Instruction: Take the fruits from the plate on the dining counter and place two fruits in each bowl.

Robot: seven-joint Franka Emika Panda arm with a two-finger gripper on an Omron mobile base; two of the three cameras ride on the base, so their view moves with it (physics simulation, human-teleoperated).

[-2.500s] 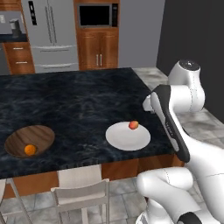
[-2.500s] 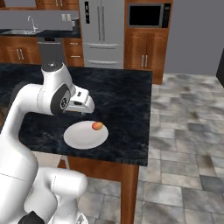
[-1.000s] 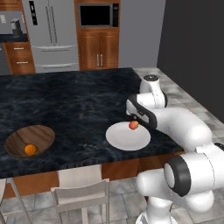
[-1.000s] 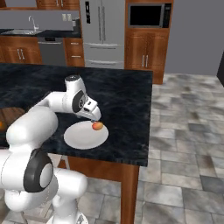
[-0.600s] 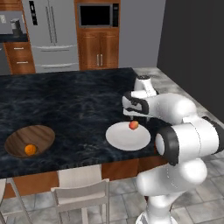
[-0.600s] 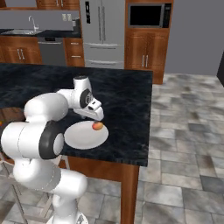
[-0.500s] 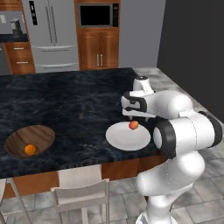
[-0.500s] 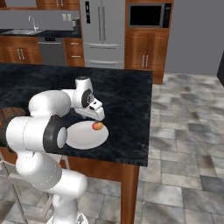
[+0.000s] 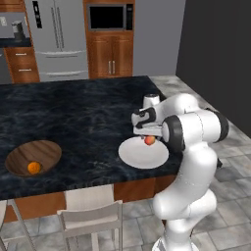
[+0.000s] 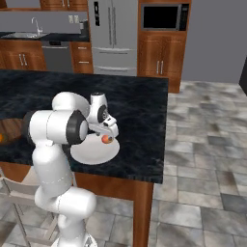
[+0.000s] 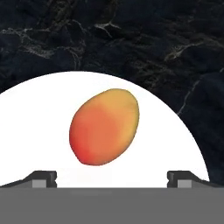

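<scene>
Left base view, referenced to the flat round white plate [image 9: 143, 153] on the black marbled stone dining counter [image 9: 73, 117]: well to its left, dark brown wooden bowl [image 9: 33, 157] holding an orange ball fruit [image 9: 33, 167]. On the plate's far-right part, red-orange oval fruit [image 9: 149, 140]. Two-finger gripper [image 9: 149, 134] directly above that fruit, jaws spread wide, nothing gripped.

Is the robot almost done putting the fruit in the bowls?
Partly. An orange ball already sits in the wooden bowl. One red-orange fruit is left on the white plate, and the open gripper hangs right above it, holding nothing yet. That fruit still needs picking up and carrying to a bowl. The other fruits and the red bowl can't be checked here.
</scene>
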